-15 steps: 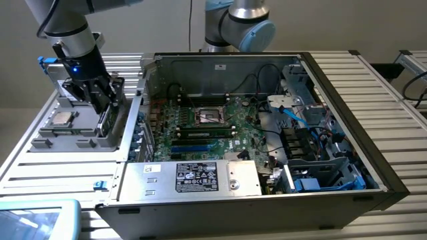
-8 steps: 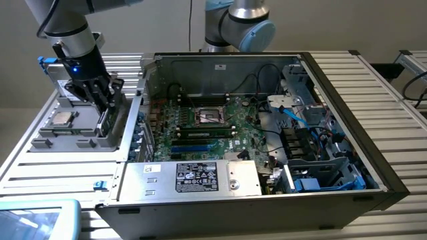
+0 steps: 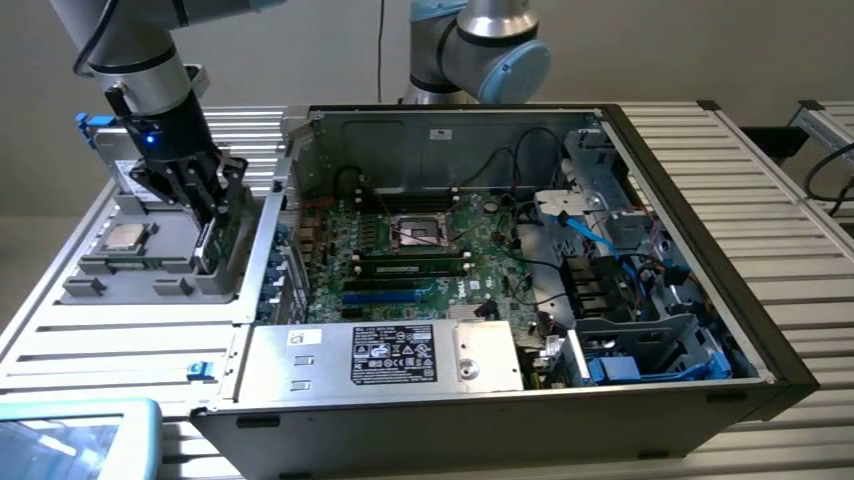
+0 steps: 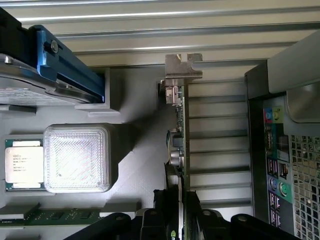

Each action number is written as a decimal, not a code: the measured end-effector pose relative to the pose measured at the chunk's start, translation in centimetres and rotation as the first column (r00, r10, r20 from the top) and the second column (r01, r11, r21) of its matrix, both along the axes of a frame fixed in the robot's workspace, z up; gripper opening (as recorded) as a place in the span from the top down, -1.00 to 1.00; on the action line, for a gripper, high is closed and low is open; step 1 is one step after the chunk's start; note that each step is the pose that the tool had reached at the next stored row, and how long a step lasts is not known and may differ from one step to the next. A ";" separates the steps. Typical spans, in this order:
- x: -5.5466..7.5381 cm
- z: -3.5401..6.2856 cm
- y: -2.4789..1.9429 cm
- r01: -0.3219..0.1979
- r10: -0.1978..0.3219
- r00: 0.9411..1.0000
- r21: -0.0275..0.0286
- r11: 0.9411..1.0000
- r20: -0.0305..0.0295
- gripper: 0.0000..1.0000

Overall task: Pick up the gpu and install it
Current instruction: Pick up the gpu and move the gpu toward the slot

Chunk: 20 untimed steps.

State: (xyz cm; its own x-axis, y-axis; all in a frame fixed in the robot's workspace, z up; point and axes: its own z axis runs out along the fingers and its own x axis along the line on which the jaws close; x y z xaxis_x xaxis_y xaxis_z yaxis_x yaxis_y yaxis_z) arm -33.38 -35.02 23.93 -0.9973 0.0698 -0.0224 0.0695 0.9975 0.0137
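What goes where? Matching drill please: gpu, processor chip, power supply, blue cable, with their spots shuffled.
1 gpu
2 processor chip
3 power supply
4 blue cable

A lying flat in the gray fixture
B inside the case, toward the exterior view's right
C standing on edge in the fixture, at the claw
D along the case's near edge, bearing a label

Pairs: 1-C, 2-A, 3-D, 4-B

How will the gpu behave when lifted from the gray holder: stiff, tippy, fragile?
Likely stiff: the gpu is a thin board standing on edge. Its silver bracket sits at the end away from the gripper, so it may tilt. Exposed parts look fragile.
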 end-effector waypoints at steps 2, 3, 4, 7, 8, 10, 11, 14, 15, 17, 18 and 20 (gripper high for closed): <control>0.0 0.25 0.00 0.000 0.000 1.000 0.000 1.000 0.001 0.44; -0.1 0.70 0.00 0.000 0.000 1.000 0.000 1.000 0.000 0.44; -0.1 1.12 0.00 0.000 0.000 1.000 0.000 1.000 0.000 0.44; -0.2 2.50 0.00 0.000 0.000 1.000 0.001 1.000 0.000 0.44; -0.2 2.95 0.00 0.000 0.000 1.000 0.001 1.000 0.000 0.44; -0.3 3.85 0.00 0.000 0.000 1.000 0.001 1.000 0.000 0.44; -0.3 4.34 0.00 0.000 0.000 1.000 0.001 1.000 0.000 0.44; -0.4 5.69 0.00 0.000 0.000 1.000 0.001 1.000 0.000 0.44; -0.4 6.14 0.00 0.000 0.000 1.000 0.001 1.000 0.000 0.44; -0.5 7.86 0.00 0.000 0.000 1.000 0.001 1.000 0.000 0.44; -0.5 8.33 0.00 0.000 0.000 1.000 0.001 1.000 0.000 0.44; -0.6 9.22 0.00 0.000 0.000 1.000 0.001 1.000 0.000 0.44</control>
State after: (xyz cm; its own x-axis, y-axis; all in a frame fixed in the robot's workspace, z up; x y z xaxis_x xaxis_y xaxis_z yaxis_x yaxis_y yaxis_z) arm -33.97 -35.03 33.15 -0.9973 0.0698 -0.0225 0.0695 0.9975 0.0144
